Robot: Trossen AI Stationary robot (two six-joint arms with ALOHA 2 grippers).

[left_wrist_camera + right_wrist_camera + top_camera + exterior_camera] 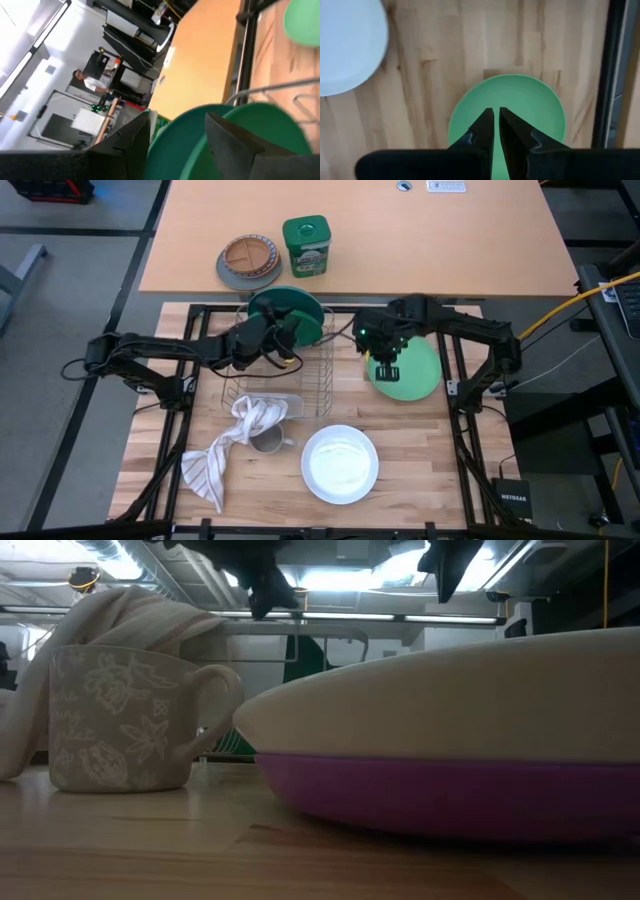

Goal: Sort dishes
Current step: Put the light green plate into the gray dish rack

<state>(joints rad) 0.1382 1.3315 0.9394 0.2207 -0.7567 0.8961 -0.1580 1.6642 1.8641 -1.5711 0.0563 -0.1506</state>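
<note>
A striped dish towel lies at the table's left, one end draped into a wire dish rack, with a floral-patterned mug just beside it. The left gripper is part open beside the darker green plate, held upright at the rack's far end. The white plate rests atop the purple plate near the front edge. The right gripper hovers over the teal plate, fingers nearly pressed together, empty. Beyond, on the tan desk, a green tin carries unreadable lettering. At far right, a black box reads NETGEAR.
</note>
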